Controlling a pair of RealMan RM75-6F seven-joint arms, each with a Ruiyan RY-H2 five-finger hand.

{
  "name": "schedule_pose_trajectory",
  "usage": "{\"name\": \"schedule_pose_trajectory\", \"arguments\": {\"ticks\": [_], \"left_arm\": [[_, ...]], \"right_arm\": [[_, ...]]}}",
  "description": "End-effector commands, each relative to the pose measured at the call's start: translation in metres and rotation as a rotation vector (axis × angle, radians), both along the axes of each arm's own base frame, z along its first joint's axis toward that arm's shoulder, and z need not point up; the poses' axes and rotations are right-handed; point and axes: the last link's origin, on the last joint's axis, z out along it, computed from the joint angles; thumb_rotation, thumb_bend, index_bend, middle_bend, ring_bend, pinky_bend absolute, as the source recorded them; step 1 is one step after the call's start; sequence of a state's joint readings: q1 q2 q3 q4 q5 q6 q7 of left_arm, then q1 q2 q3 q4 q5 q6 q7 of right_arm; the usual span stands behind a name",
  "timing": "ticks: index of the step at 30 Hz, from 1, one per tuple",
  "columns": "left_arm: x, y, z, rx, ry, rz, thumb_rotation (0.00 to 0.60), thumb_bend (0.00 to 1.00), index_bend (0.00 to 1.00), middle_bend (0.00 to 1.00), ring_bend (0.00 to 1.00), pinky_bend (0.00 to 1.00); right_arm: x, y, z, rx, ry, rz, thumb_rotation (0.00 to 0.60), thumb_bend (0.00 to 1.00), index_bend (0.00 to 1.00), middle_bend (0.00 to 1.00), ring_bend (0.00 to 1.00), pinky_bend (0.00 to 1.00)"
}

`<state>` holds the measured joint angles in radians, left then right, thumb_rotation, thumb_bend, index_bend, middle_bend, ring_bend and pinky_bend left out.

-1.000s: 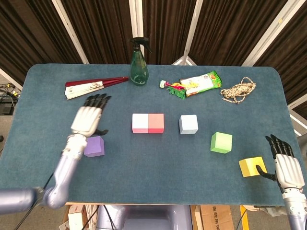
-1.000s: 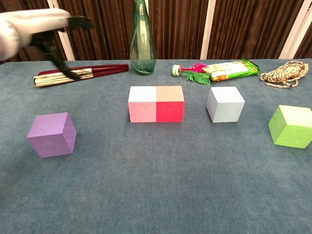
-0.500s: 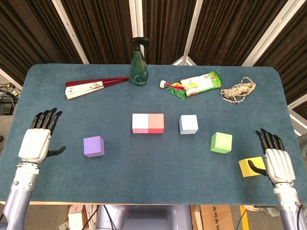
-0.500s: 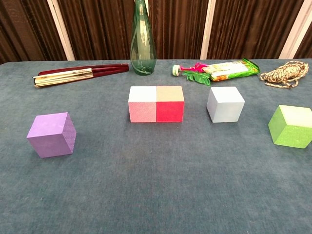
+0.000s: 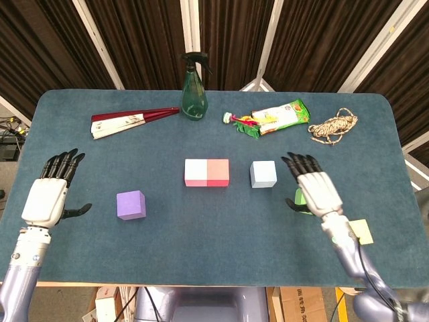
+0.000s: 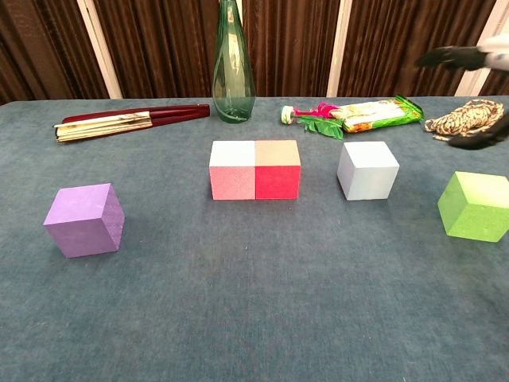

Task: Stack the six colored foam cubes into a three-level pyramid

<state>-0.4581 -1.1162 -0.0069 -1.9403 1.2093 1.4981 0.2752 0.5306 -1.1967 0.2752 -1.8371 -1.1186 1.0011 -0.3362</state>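
Only the pink cube (image 5: 196, 172) and red cube (image 5: 218, 172) touched; 4 lay scattered. Right hand (image 5: 314, 191) hovered spread over the green cube (image 6: 474, 206), left hand (image 5: 48, 198) spread, empty.

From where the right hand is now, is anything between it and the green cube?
Nothing visible is. The right hand hovers open directly above the green cube, hiding most of it in the head view. The chest view shows bare cloth around the cube; the light blue cube sits apart on its left.
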Motion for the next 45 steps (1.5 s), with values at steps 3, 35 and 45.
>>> {"name": "schedule_pose_trajectory", "arguments": {"ticks": [3,35,45], "left_arm": [[0.000,0.000,0.001,0.002,-0.007,0.002,0.600,0.06,0.00,0.00,0.00,0.04],[-0.002,0.003,0.007,0.009,-0.034,0.023,0.600,0.06,0.00,0.00,0.00,0.04],[-0.003,0.003,0.005,0.007,-0.034,0.025,0.600,0.06,0.00,0.00,0.00,0.04]], "right_arm": [[0.024,-0.030,-0.038,0.114,0.036,-0.013,0.600,0.31,0.00,0.00,0.00,0.00],[0.003,-0.087,-0.082,0.157,0.186,-0.203,0.600,0.31,0.00,0.24,0.08,0.00],[0.001,-0.090,-0.083,0.129,0.138,-0.204,0.600,0.31,0.00,0.43,0.30,0.00]]}}
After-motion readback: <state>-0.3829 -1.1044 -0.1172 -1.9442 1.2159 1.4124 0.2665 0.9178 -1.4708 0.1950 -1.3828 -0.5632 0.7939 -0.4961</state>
